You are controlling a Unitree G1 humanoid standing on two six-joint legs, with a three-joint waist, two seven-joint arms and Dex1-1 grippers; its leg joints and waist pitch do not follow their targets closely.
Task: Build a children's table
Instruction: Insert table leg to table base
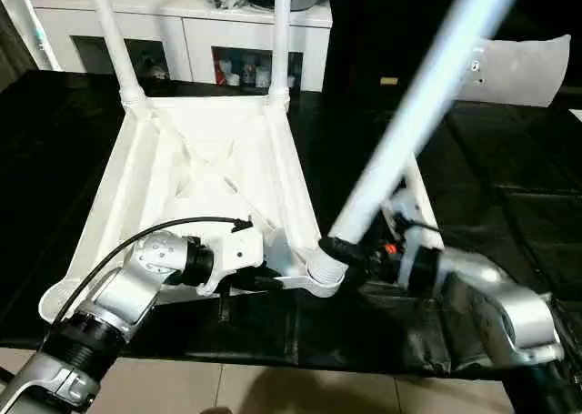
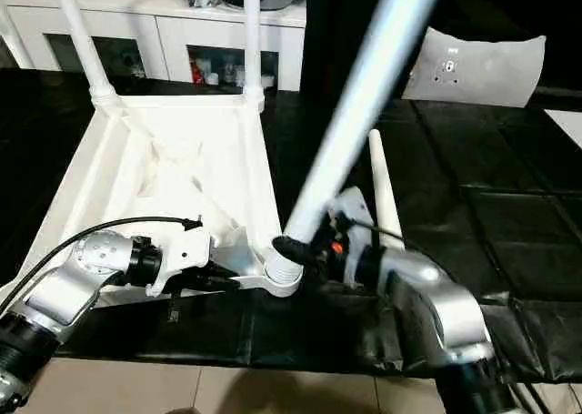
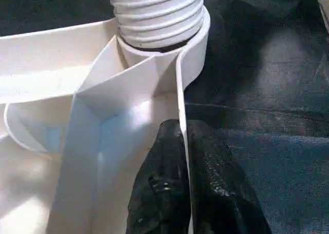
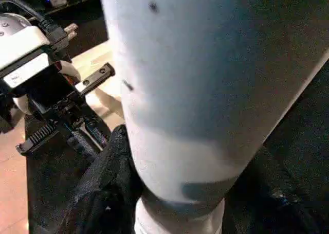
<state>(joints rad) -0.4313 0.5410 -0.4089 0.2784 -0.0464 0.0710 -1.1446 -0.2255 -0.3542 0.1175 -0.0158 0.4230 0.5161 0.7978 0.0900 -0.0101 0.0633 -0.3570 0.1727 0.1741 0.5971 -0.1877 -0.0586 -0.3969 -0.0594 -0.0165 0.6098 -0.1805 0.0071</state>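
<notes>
leg (image 1: 409, 114) in right hand (image 1: 356, 253)

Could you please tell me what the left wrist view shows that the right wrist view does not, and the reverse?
Left wrist view alone: the left gripper shut on the table top's thin side wall, below the leg's ribbed threaded end in the corner socket.
Right wrist view alone: the right gripper shut on the leg's smooth shaft.
Both: the same leg, the black cloth.
</notes>
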